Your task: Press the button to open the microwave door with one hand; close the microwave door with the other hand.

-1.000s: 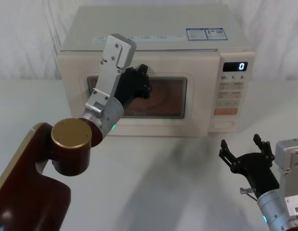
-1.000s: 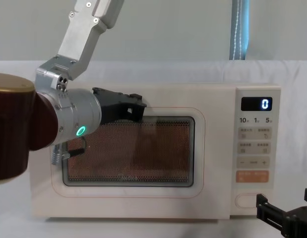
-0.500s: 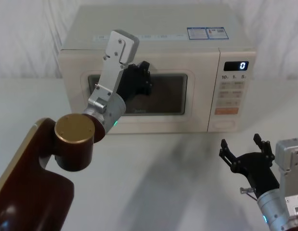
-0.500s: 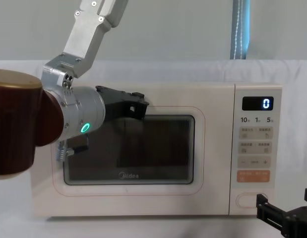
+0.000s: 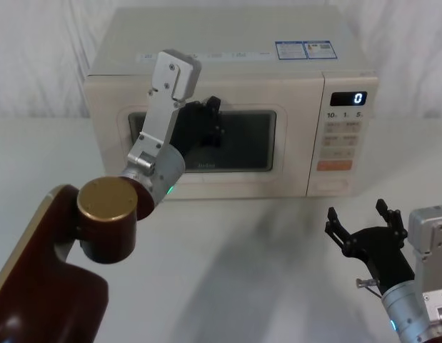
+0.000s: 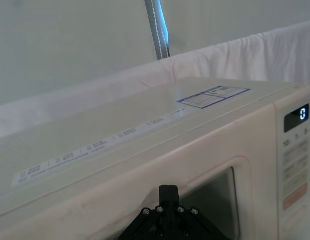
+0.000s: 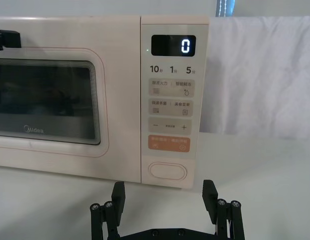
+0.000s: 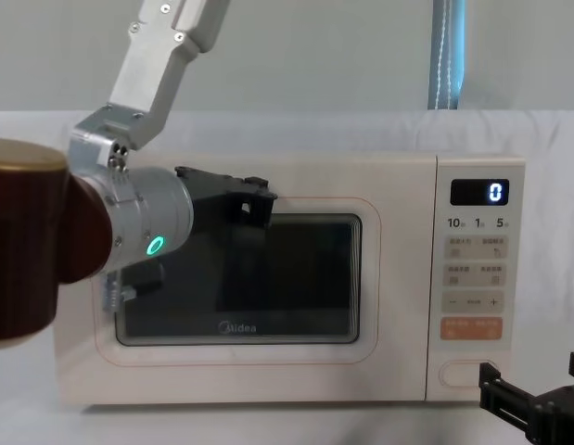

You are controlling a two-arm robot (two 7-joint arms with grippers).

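While the microwave door (image 5: pixel 206 139) sits flush | left claw (image 5: pixel 210 121) at window, spread unclear | right claw (image 5: pixel 363 221) spread, empty

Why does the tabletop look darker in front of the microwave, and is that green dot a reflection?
Head view: the left arm casts soft grey shadows on the white table. Chest view: the green dot glows on the arm's silver wrist itself, apparently a light, not glare.
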